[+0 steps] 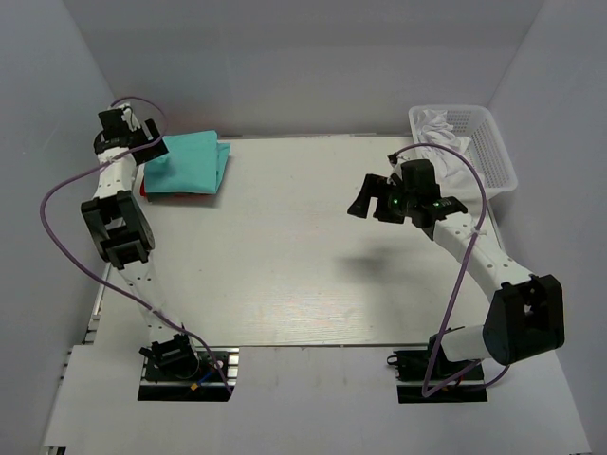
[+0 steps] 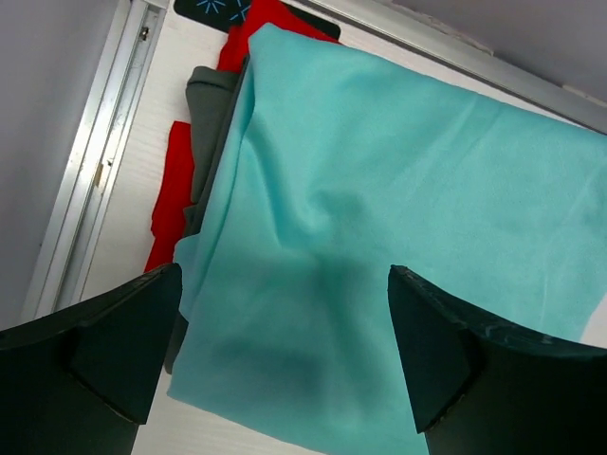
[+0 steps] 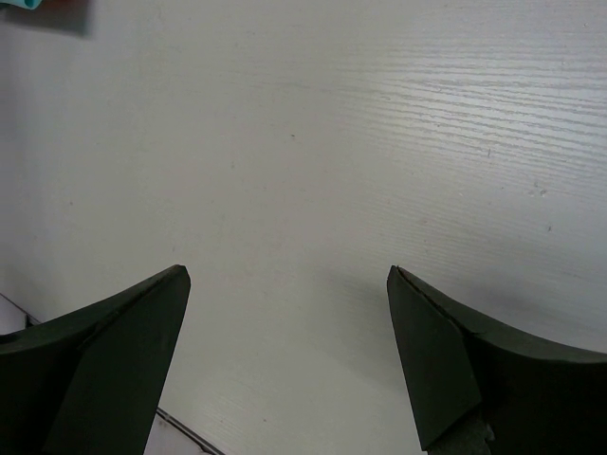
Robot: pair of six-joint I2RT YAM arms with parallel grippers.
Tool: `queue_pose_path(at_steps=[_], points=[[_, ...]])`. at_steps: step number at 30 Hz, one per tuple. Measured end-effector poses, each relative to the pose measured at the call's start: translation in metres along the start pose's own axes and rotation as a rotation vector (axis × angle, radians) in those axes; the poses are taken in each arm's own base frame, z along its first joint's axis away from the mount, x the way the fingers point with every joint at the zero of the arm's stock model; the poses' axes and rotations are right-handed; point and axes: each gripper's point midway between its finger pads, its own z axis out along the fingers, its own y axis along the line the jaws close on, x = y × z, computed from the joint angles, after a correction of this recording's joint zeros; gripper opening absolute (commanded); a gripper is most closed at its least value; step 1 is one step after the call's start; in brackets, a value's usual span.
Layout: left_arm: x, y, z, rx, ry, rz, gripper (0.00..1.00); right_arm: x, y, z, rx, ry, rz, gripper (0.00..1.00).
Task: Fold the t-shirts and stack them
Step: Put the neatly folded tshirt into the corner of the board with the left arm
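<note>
A folded mint-teal t-shirt lies at the table's far left, on top of a dark grey t-shirt and a red t-shirt whose edges stick out beneath it. The teal t-shirt fills most of the left wrist view. My left gripper hangs open just above its near edge, nothing between the fingers; in the top view the left gripper sits at the stack's left corner. My right gripper is open over bare table at mid right, and the right gripper holds nothing.
A white lattice basket stands at the far right corner with white cloth in it. An aluminium rail runs along the table's left edge beside the stack. Purple cables loop from both arms.
</note>
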Motion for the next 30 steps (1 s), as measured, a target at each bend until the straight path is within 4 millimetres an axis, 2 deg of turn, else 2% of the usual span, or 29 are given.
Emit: queue_pose_path(at_steps=[3, 5, 7, 9, 14, 15, 24, 27, 30], points=[[-0.005, -0.002, 0.002, 0.012, 0.002, 0.001, 1.0, 0.001, 0.0, 0.001, -0.001, 0.003, -0.001, 0.9], [-0.021, -0.004, 0.006, 0.028, -0.033, 0.021, 0.98, 0.001, -0.001, 0.002, 0.0, 0.007, -0.001, 0.9], [-0.029, -0.002, 0.01, 0.037, -0.051, 0.044, 0.98, 0.002, -0.002, 0.004, 0.004, 0.014, -0.001, 0.9], [-0.025, 0.001, 0.014, 0.036, -0.042, 0.058, 0.98, 0.002, -0.004, 0.008, 0.007, 0.023, -0.001, 0.9], [0.007, 0.009, 0.024, 0.026, 0.031, 0.073, 0.98, 0.002, -0.004, 0.015, 0.004, 0.041, 0.002, 0.9], [0.012, 0.01, 0.025, 0.025, 0.042, 0.078, 0.96, 0.002, -0.003, 0.016, -0.001, 0.044, 0.003, 0.9], [0.016, 0.009, 0.032, 0.046, 0.053, 0.096, 0.89, 0.0, 0.0, 0.017, -0.014, 0.047, 0.013, 0.9], [0.025, 0.011, 0.037, 0.044, 0.075, 0.091, 0.89, 0.0, 0.0, 0.017, -0.014, 0.047, 0.016, 0.9], [0.034, 0.013, 0.041, 0.041, 0.101, 0.083, 0.81, 0.0, 0.0, 0.017, -0.014, 0.047, 0.019, 0.9]])
